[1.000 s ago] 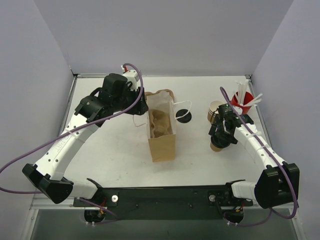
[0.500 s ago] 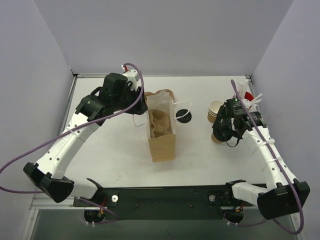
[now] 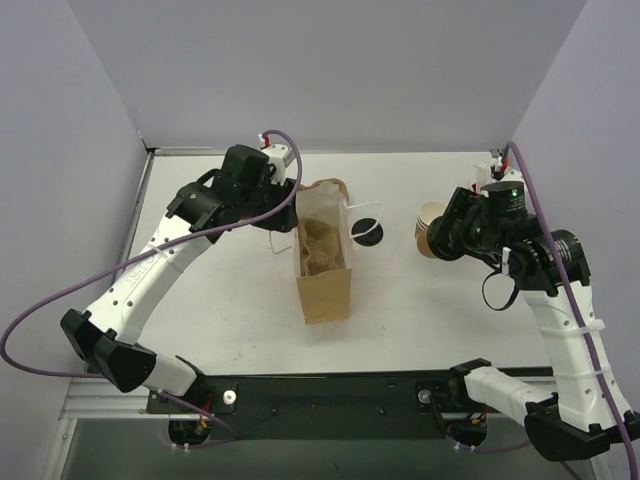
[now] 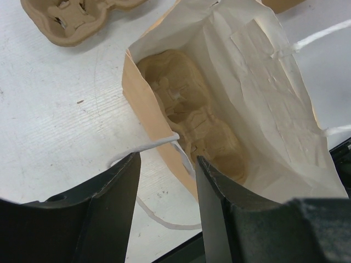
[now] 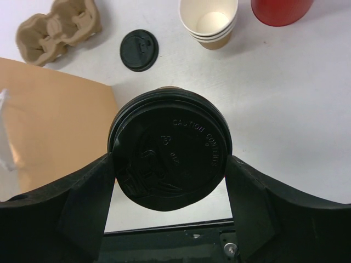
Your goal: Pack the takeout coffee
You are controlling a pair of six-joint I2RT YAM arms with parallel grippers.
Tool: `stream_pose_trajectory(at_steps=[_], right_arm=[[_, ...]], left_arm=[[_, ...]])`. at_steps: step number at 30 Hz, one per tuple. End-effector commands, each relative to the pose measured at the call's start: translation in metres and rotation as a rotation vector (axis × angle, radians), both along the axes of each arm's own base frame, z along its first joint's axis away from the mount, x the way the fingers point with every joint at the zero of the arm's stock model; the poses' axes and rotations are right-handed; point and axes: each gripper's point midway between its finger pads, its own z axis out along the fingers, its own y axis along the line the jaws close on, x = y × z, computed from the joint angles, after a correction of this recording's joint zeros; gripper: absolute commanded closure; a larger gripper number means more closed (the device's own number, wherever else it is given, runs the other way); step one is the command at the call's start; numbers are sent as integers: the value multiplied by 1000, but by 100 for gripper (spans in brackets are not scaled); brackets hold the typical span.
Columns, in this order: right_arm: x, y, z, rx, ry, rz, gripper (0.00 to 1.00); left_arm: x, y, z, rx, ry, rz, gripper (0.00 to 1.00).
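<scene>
The takeout coffee, a brown paper cup with a black lid (image 5: 170,148), hangs between the fingers of my right gripper (image 5: 170,183), lifted off the table. In the top view the right gripper (image 3: 443,240) is right of the open brown paper bag (image 3: 323,268). The bag stands upright, with a moulded cup carrier (image 4: 192,115) at its bottom. My left gripper (image 4: 167,203) is open. Its fingers sit astride the bag's left wall and white string handle (image 4: 156,144). In the top view the left gripper (image 3: 285,205) is at the bag's far left corner.
A loose black lid (image 3: 367,233) lies right of the bag. A stack of pale cream cups (image 5: 209,22) and a red cup (image 5: 281,8) stand behind the held cup. A second cup carrier (image 5: 57,27) lies on the table beyond the bag.
My right gripper has lifted the lidded cup off the table and carried it up and toward the back. My left arm has shifted slightly right at the bag's rim.
</scene>
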Motion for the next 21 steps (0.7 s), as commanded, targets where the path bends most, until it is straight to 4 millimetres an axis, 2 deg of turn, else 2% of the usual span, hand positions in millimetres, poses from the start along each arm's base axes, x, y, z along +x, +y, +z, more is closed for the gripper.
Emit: stream_pose_trajectory(at_steps=[1, 7, 13, 18, 21], right_arm=[[-15, 9, 24, 42, -25, 40, 46], [-19, 18, 52, 91, -95, 79, 46], [-23, 29, 74, 136, -144, 126, 46], [-25, 33, 92, 163, -194, 144, 46], [-28, 42, 99, 203, -208, 182, 46]], left_arm=[[-9, -8, 18, -11, -37, -47, 45], [-15, -9, 33, -29, -60, -46, 45], [-17, -4, 13, 23, -24, -38, 46], [-20, -9, 3, 22, -4, -43, 50], [-19, -11, 0, 16, 4, -44, 50]])
